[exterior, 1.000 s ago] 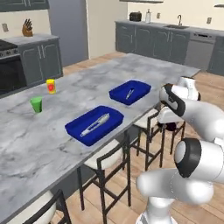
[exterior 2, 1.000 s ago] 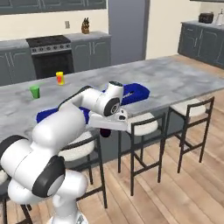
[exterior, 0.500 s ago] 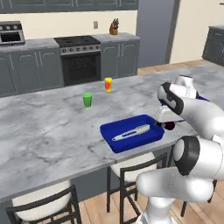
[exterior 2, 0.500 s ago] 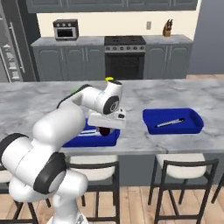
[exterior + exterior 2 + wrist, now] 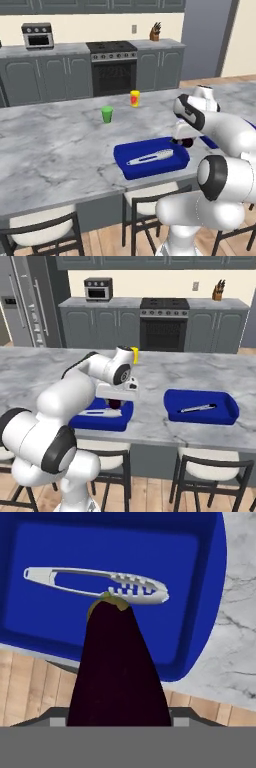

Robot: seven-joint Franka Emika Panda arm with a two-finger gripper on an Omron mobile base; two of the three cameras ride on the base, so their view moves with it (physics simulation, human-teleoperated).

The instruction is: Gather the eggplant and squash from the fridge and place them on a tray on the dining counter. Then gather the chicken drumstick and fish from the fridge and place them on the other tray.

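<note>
Marble dining counter (image 5: 60, 150), pincer (image 5: 116, 402) holding eggplant (image 5: 117, 667) above blue tray's (image 5: 200, 632) edge

Both base views look forward and down from behind the arm, one from 7 o'clock, one from 5, sharing the tabletop (image 5: 60, 145) and near tray (image 5: 102, 418). The hand view looks straight down, close over that tray (image 5: 205, 612).

pincer (image 5: 116, 401) hanging low over the near blue tray (image 5: 100, 417) at the counter (image 5: 150, 428) edge, dark eggplant (image 5: 115, 404) between its fingers, white tongs (image 5: 97, 412) in that tray, second blue tray (image 5: 201, 407) with tongs well apart to the right
</note>
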